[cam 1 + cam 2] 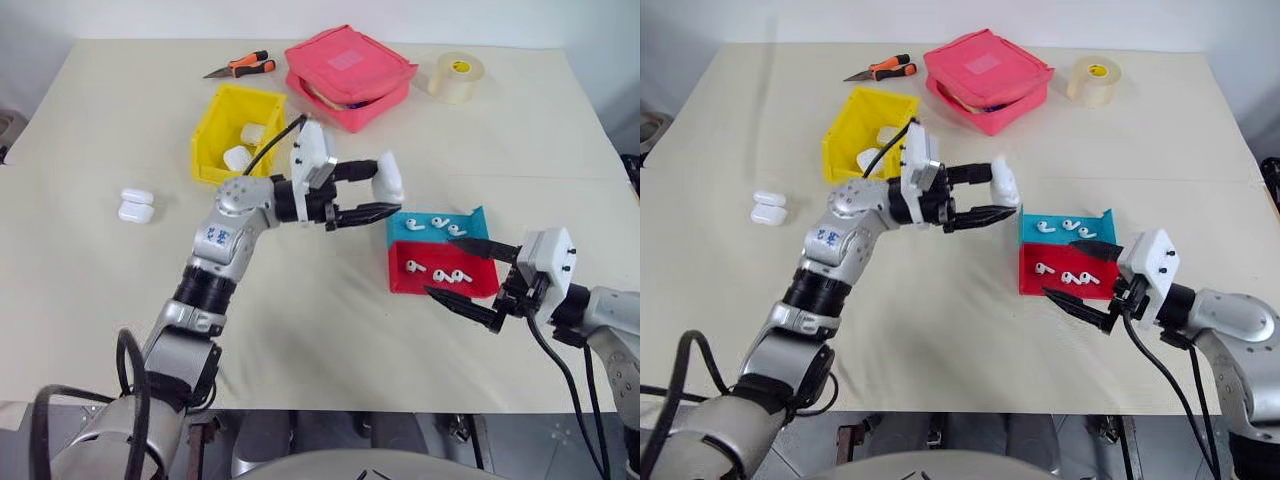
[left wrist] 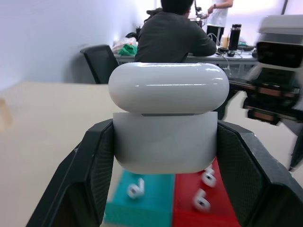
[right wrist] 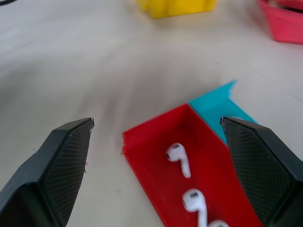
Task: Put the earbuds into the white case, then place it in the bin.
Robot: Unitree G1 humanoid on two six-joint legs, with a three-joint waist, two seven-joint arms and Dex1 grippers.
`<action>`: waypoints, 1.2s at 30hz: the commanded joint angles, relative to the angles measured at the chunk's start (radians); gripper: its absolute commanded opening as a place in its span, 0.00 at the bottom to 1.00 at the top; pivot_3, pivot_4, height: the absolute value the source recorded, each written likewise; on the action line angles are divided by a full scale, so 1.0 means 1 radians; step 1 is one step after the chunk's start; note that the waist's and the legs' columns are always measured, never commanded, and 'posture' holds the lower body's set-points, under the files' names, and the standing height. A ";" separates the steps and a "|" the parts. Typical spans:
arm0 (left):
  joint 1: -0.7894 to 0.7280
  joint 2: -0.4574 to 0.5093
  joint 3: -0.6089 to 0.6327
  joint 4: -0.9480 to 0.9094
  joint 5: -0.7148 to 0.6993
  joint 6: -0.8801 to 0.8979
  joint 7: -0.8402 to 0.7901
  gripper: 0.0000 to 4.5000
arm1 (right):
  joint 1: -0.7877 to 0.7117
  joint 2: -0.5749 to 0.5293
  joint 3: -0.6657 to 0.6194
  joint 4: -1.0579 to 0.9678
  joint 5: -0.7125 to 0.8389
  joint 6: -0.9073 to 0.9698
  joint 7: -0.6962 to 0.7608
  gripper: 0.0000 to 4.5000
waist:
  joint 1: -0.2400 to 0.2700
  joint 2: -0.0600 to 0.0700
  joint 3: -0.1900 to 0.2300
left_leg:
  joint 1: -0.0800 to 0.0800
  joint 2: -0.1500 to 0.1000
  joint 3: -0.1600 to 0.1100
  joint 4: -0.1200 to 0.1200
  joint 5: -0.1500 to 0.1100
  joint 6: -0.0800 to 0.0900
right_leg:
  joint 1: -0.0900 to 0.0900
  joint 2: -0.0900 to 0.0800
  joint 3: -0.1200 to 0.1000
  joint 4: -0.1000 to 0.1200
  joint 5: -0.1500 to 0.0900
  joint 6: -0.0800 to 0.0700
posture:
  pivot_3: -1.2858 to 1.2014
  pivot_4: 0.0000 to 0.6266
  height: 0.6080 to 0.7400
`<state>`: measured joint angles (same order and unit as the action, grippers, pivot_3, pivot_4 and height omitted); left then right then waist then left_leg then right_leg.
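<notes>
Left pincer (image 1: 378,198) clamped on the white case (image 1: 390,177), fingers (image 2: 92,170) pressed against both sides of the case's lower half, lid up and open. Held in the air above the desk (image 1: 100,130), just beside the far left corner of the blue tray (image 1: 438,228), pointing toward the robot's right. Right pincer (image 1: 462,274) spread wide and empty, fingers (image 3: 64,165) well apart, hovering at the near right edge of the red tray (image 1: 440,275).

Red tray and blue tray set side by side, touching, the blue one farther from the robot. Earbuds (image 1: 441,224) lying loose in both: three in the blue tray, three in the red (image 1: 437,272). From the right wrist view, two earbuds (image 3: 179,158) plainly seen on the red floor between the open fingers.

Bin (image 1: 222,125) stood on the far left part of the desk, holding two more white cases (image 1: 238,157). One further white case (image 1: 136,205) lay open on the desk well to the left of the bin. Beyond the bin: orange-handled pliers (image 1: 242,67), a pink zip pouch (image 1: 348,72) and a roll of tape (image 1: 456,76). In the left wrist view, a person (image 2: 173,35) seated at another table in the background, back turned.
</notes>
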<state>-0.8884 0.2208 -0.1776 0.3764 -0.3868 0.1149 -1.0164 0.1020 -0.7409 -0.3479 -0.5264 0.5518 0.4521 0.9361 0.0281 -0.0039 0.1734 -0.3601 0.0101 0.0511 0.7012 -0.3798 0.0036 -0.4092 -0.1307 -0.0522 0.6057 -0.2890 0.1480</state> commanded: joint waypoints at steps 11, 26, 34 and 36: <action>0.354 -0.011 -0.116 -0.405 -0.003 0.095 -0.037 0.62 | 0.199 -0.017 -0.166 -0.201 0.116 0.117 -0.137 1.00 | -0.003 0.000 0.000 | 0.000 0.001 -0.002 0.001 0.000 0.000 | 0.000 0.000 0.000 0.001 0.000 0.000 | 0.52 0.24 1.00; 0.526 0.044 -0.107 -0.505 0.011 0.061 0.013 0.62 | 0.067 -0.241 -0.043 -0.226 0.078 0.405 -0.254 1.00 | -0.002 0.001 0.000 | 0.002 0.001 -0.010 0.001 0.000 0.001 | 0.003 0.000 0.001 0.000 0.000 0.000 | 0.52 0.24 1.00; 0.538 0.053 -0.106 -0.480 0.016 0.010 -0.012 0.62 | -0.030 -0.285 0.045 -0.229 0.088 0.522 -0.273 0.71 | -0.001 0.001 0.000 | 0.001 0.000 -0.011 0.001 0.000 0.001 | 0.004 -0.001 0.000 -0.001 0.000 0.000 | 0.52 0.24 1.00; 0.542 0.056 -0.109 -0.476 0.023 -0.003 -0.014 0.62 | -0.040 -0.271 0.069 -0.246 0.094 0.560 -0.296 0.56 | -0.001 0.001 0.000 | 0.001 0.000 -0.011 0.001 0.000 0.001 | 0.004 0.000 0.000 -0.001 0.000 0.000 | 0.52 0.24 1.00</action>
<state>-0.3499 0.2771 -0.2896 -0.0895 -0.3674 0.1389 -1.0205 0.0652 -1.0130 -0.2847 -0.7365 0.6314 0.9861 0.6606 0.0266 -0.0033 0.1730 -0.3587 0.0104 0.0404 0.7024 -0.3802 0.0048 -0.4057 -0.1311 -0.0521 0.6048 -0.2890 0.1476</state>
